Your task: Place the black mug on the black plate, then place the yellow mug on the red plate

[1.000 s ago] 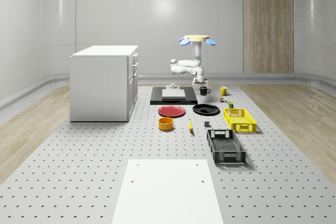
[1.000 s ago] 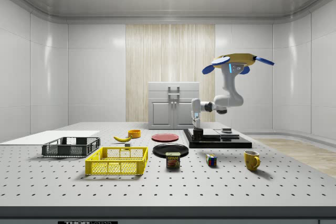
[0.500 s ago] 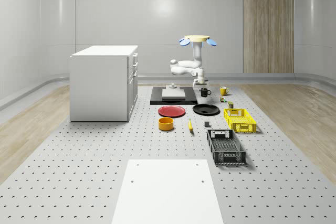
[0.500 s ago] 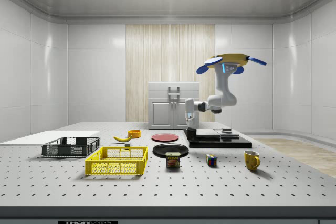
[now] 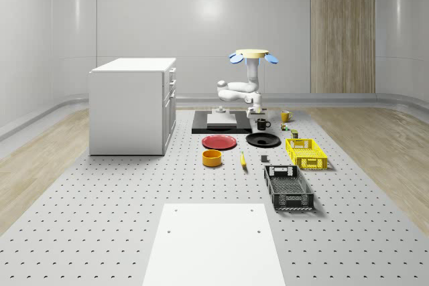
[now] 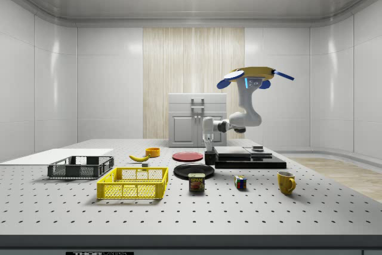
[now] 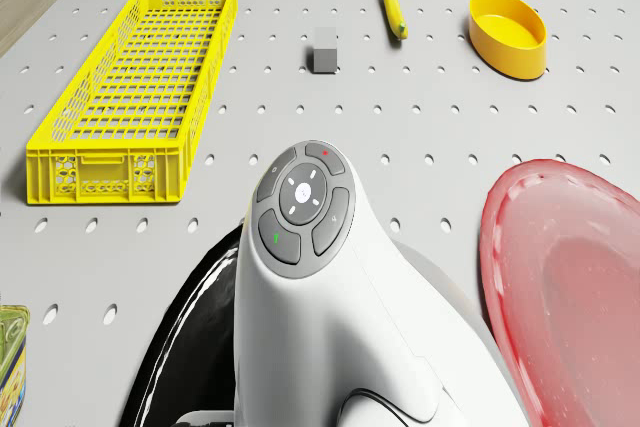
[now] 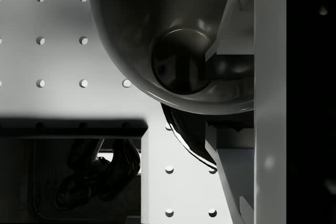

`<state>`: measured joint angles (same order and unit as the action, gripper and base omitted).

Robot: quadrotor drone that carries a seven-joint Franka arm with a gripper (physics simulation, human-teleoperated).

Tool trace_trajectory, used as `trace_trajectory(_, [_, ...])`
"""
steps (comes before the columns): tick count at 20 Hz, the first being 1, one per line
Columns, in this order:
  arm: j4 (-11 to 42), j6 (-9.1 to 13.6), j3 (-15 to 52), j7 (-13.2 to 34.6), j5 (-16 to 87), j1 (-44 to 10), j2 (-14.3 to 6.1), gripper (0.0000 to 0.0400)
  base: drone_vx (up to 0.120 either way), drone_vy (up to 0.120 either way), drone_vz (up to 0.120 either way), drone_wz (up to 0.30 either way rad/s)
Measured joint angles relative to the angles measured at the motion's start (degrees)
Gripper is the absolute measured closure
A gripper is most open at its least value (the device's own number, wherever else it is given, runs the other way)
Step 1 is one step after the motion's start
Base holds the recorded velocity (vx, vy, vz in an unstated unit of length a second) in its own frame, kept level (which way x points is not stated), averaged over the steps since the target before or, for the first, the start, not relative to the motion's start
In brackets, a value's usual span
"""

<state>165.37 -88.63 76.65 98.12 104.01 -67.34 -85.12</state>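
Over black plate (image 5: pixel 263 140) | pincer (image 5: pixel 257 117) grips glossy black mug (image 5: pixel 261 124) | drone (image 5: pixel 252 54) hovering

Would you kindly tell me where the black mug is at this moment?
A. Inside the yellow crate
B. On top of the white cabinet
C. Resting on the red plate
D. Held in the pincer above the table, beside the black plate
D: the pincer grips the black mug off the table, just behind the black plate.
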Motion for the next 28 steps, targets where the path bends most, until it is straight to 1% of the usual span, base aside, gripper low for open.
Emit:
trace_trajectory(10, [0.0,-0.6,0.1,0.1,-0.2,-0.2,-0.6,0.029,0.12,0.0,0.0,0.0])
trace_trajectory(18, [-1.3,-2.7,-4.5,0.1,4.0,-1.0,-1.3,0.029,0.0,0.0,0.0,0.0])
trace_trajectory(28, [-6.7,-4.1,-6.8,0.3,6.4,-6.0,-0.1,0.029,0.0,0.0,0.0,0.0])
